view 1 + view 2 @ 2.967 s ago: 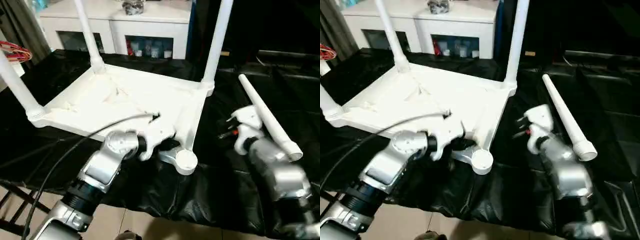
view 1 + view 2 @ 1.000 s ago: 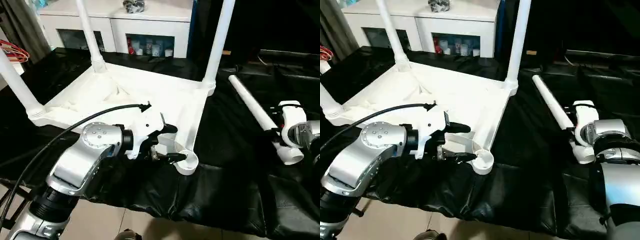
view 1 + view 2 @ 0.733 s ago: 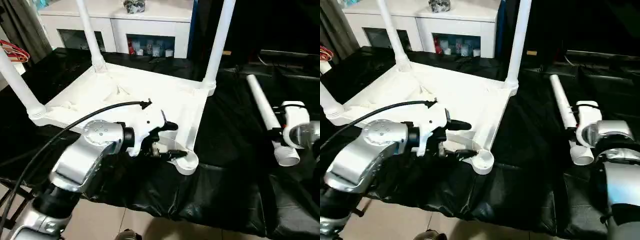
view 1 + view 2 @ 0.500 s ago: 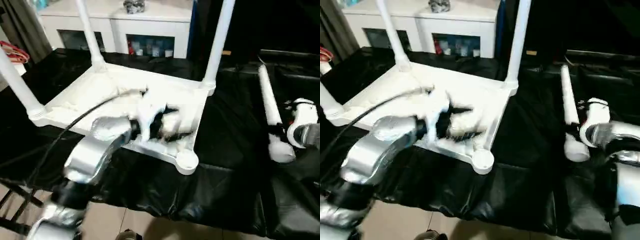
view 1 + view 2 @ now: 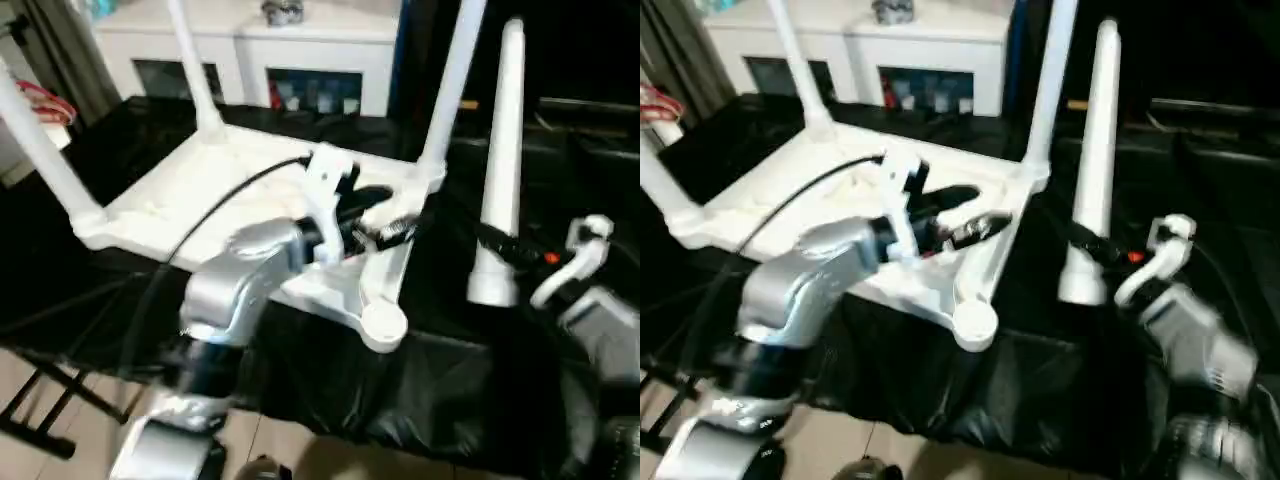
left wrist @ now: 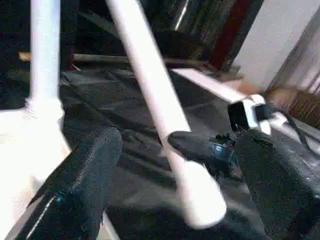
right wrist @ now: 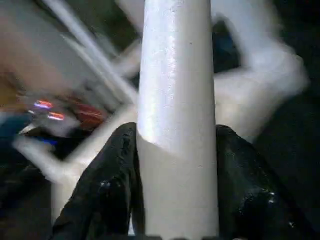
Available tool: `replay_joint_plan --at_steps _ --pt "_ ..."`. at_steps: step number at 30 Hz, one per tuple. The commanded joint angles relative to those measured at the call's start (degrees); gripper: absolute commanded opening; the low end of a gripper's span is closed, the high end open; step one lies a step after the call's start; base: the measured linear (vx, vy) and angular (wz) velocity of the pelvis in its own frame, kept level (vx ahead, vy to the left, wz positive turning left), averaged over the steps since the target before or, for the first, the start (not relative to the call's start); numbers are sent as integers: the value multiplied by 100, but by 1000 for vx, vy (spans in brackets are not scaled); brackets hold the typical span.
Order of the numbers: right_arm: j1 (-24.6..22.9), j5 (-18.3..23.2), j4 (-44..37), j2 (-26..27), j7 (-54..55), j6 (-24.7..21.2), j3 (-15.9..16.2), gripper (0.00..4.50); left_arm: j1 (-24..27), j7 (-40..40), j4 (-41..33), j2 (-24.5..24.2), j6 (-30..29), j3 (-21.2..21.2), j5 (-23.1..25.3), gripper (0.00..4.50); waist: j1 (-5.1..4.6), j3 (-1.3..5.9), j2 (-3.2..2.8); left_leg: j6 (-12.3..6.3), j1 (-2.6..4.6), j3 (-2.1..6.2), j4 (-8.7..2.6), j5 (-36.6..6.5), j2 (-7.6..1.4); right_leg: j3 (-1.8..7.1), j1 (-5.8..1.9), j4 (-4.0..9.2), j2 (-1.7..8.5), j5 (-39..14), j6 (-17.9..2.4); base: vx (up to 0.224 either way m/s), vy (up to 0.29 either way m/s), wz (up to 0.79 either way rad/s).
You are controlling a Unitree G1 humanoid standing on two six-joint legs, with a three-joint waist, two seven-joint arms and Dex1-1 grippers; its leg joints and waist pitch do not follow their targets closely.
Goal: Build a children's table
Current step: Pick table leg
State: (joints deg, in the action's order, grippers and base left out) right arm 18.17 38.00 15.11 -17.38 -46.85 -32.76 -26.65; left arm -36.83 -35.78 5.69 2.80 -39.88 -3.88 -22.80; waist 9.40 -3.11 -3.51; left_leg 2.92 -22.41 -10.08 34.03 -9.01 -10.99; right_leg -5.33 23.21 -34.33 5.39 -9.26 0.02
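The upturned table top [image 5: 240, 190] lies on black cloth [image 5: 440, 380], three legs upright in its sockets. The fourth leg [image 5: 498, 160] stands nearly upright beside it — pinched by the right gripper [image 5: 500, 245]. The left gripper [image 5: 385, 215] hovers spread above the top's near edge — empty.

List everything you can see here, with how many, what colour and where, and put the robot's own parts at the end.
table top: one, white, lying underside up on the black cover.
fitted legs: three, white, standing up from three corner sockets.
empty corner socket: one, white, nearest corner of the top.
loose leg: one, white, held roughly upright to the right of the top.
black cover: one, black, spread under the table top.
cabinet: one, white with glass doors, behind the work.
red cable coil: one, red, far left edge.
left pincer: one, black fingers, open over the top's right side.
right pincer: one, black fingers, shut on the loose leg.
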Motion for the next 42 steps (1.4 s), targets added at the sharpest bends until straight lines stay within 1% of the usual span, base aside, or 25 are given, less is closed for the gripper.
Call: replay_joint_plan --at_steps 1,2,3,4,5,6,7,8,11,13,14,15,16,18,21,24,26,27,28,33,34,36,37,41,42 --pt "-134 334 -535 66 -110 -134 -75 184 -130 147 109 73 -140 149 -144 410 14 415 167 -370 112 50 -367 -1416 -182 201 -245 546 316 -2383 -803 0 0 0" --pt "-134 334 -535 66 -110 -134 -75 184 -130 147 109 73 -140 149 -144 410 4 404 170 -320 101 62 -383 -1494 -175 193 -248 573 329 -2557 -730 0 0 0" --pt "-310 529 -889 131 -171 -217 18 184 -211 217 203 180 -207 252 -261 410 9 392 186 -280 104 50 -387 -1519 -160 195 -239 607 323 -2694 -618 0 0 0" --pt "-371 638 -1043 155 -191 -292 57 184 -247 240 239 227 -236 292 -315 410 24 398 179 -266 125 55 -385 -1532 -162 194 -232 614 332 -2734 -594 0 0 0" --pt "-432 701 -1207 174 -187 -356 118 184 -279 259 265 269 -264 323 -363 410 20 393 178 -272 117 54 -390 -1515 -157 196 -232 627 331 -2745 -571 0 0 0" --pt "-485 725 -1355 184 -179 -415 198 184 -307 274 283 307 -288 348 -405 410 13 386 180 -248 79 75 -412 -1503 -159 183 -251 630 328 -2776 -479 0 0 0" --pt "-505 657 -1407 165 -195 -431 312 184 -323 280 289 332 -297 360 -431 410 13 395 180 -234 84 77 -410 -1501 -158 183 -250 627 337 -2774 -468 0 0 0" --pt "-550 599 -1508 150 -180 -471 429 184 -345 300 293 363 -330 387 -469 410 -15 385 181 -211 58 88 -424 -1510 -157 178 -259 632 333 -2803 -421 0 0 0" --pt "-608 391 -1726 150 -154 -518 810 184 -389 355 271 473 -464 517 -674 410 -31 389 193 -185 66 82 -415 -1469 -148 187 -247 642 345 -2832 -397 0 0 0" --pt "-567 341 -1799 180 -157 -523 1000 184 -386 373 247 475 -508 509 -706 410 -35 388 228 -198 67 75 -410 -1461 -143 188 -241 651 347 -2862 -377 0 0 0" --pt "-567 341 -1799 180 -157 -523 1000 184 -386 373 247 475 -508 509 -706 410 -30 387 219 -201 71 75 -410 -1447 -144 190 -236 651 348 -2862 -375 0 0 0" --pt "-518 368 -1896 219 -119 -564 1142 184 -386 415 262 471 -545 516 -708 410 -36 386 232 -210 52 79 -415 -1403 -149 194 -246 644 349 -2821 -365 0 0 0" --pt "-504 388 -1932 226 -102 -583 1188 184 -388 435 274 470 -553 524 -715 410 -22 398 217 -212 55 85 -415 -1339 -157 197 -249 621 345 -2708 -374 0 0 0" --pt "-471 407 -1965 232 -104 -598 1269 184 -397 470 293 468 -553 565 -736 410 -25 399 204 -221 52 87 -418 -1318 -168 202 -246 613 343 -2593 -407 0 0 0" --pt "-441 408 -1987 219 -125 -609 1366 184 -415 507 296 460 -565 631 -785 410 -11 408 210 -224 51 82 -417 -1257 -181 217 -251 583 343 -2356 -480 0 0 0" --pt "-429 382 -2000 188 -188 -618 1504 184 -438 543 293 429 -584 726 -878 378 21 419 212 -240 48 79 -409 -1161 -188 227 -266 537 350 -2054 -611 0 0 0" --pt "-429 371 -1994 187 -192 -608 1536 184 -448 570 288 434 -567 774 -915 378 40 424 210 -251 48 74 -398 -1101 -186 233 -270 523 354 -1949 -656 0 0 0" --pt "-435 373 -1996 186 -178 -601 1554 184 -454 592 281 441 -559 804 -937 356 41 425 209 -253 46 73 -397 -1088 -187 234 -272 518 353 -1915 -673 0 0 0" --pt "-439 389 -1997 188 -146 -594 1577 184 -471 647 274 480 -516 891 -994 351 43 427 212 -264 41 71 -392 -1061 -185 233 -280 506 350 -1827 -710 0 0 0" --pt "-449 389 -2003 177 -121 -587 1604 184 -486 652 275 534 -515 970 -1089 313 46 421 205 -244 50 74 -400 -1126 -190 233 -276 519 352 -1945 -684 0 0 0" --pt "-450 387 -2004 178 -117 -585 1606 184 -485 650 273 535 -519 972 -1095 309 42 417 179 -227 53 76 -403 -1174 -191 234 -272 531 349 -1978 -663 0 0 0" --pt "-460 405 -2013 173 -87 -569 1622 184 -485 691 264 582 -551 1029 -1207 286 46 416 193 -201 51 79 -408 -1216 -187 232 -281 531 357 -2038 -637 0 0 0" --pt "-461 406 -2014 172 -85 -567 1623 184 -485 700 264 591 -552 1040 -1220 286 47 415 173 -193 50 79 -405 -1227 -184 233 -278 532 358 -2055 -636 0 0 0" --pt "-475 414 -2030 150 -76 -558 1643 184 -515 771 291 642 -557 1126 -1322 263 43 414 192 -184 48 79 -405 -1234 -178 228 -280 543 352 -2093 -594 0 0 0" --pt "-476 416 -2033 139 -75 -556 1653 184 -521 776 297 642 -559 1129 -1331 234 42 415 191 -187 47 79 -406 -1224 -179 227 -280 545 351 -2114 -575 0 0 0"
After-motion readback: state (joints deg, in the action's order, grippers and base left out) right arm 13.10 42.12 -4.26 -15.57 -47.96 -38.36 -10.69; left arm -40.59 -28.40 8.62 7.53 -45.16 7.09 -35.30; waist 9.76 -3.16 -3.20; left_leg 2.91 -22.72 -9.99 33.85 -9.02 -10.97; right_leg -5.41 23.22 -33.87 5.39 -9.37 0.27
